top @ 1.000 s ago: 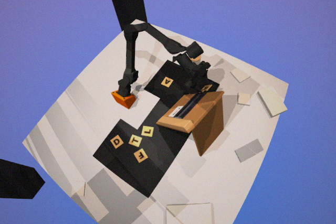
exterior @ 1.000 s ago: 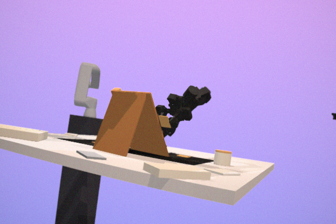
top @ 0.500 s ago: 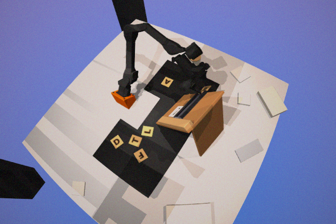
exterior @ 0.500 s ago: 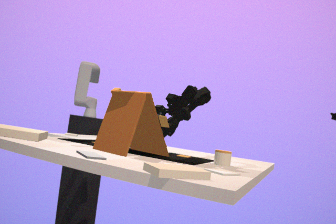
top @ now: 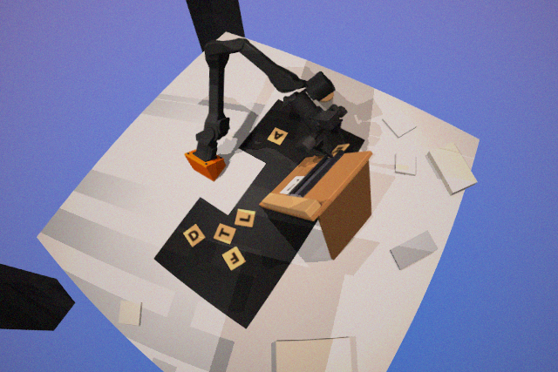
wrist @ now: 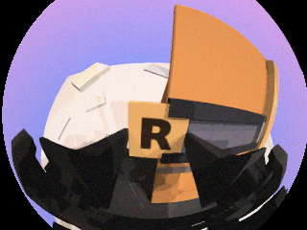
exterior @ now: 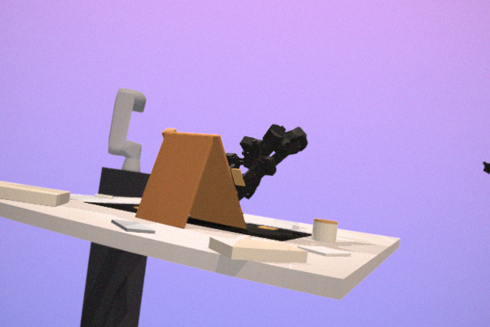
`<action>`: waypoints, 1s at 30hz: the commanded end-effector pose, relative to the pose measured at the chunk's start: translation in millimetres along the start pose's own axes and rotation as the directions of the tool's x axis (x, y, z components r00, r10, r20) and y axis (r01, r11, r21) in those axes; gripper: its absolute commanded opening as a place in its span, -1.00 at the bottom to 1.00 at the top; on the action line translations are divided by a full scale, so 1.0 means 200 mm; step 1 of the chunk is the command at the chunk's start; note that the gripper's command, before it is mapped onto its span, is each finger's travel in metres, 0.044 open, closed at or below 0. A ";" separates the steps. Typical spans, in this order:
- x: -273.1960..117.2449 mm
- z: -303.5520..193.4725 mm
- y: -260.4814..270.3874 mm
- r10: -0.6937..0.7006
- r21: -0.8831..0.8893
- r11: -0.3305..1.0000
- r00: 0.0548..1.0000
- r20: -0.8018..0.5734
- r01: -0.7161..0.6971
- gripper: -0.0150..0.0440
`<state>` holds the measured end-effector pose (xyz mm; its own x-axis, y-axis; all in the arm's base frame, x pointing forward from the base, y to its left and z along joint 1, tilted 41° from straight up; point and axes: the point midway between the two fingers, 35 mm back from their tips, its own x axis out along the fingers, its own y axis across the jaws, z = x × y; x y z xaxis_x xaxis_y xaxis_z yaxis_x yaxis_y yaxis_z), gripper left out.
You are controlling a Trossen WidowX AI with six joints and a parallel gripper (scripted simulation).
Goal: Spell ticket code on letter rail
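Observation:
My gripper [top: 332, 150] [wrist: 156, 134] is shut on the R tile [top: 341, 149] [exterior: 238, 177] [wrist: 158, 126], held upright to the camera at the open end of the dark rail [top: 309, 179] [wrist: 225, 130]. In the wrist view the rail's upper lip overlaps the tile's upper right corner. No tile shows inside the rail. The rail is on the sloping orange board [top: 349, 174] [exterior: 170, 181] [wrist: 216, 57]. The ticket [top: 288, 185] is beside it, its print unreadable. Loose tiles are A [top: 277, 135], D [top: 193, 234], T [top: 224, 233], L [top: 244, 217] and one like F or E [top: 233, 258].
A dark mat [top: 266, 295] lies under the loose tiles. A cup [exterior: 325, 231] stands near the counter's far edge. A thick pale block [top: 452, 170] [exterior: 269, 251] and a grey slab [top: 413, 249] [exterior: 132, 226] lie behind the board. An orange block [top: 205, 165] is at the arm's base.

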<state>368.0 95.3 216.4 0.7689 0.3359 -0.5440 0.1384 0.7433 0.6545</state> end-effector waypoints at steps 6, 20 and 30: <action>0.00 -0.01 -0.03 0.000 -0.005 1.000 1.000 -0.005 0.000 -0.49; 0.00 -0.01 -0.06 -0.001 -0.006 1.000 1.000 -0.006 0.001 -0.49; 0.00 -0.01 -0.09 -0.001 -0.006 1.000 1.000 -0.006 0.001 -0.49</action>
<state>366.1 83.9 206.4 0.7684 0.3353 -0.5451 0.1389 0.7440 0.6536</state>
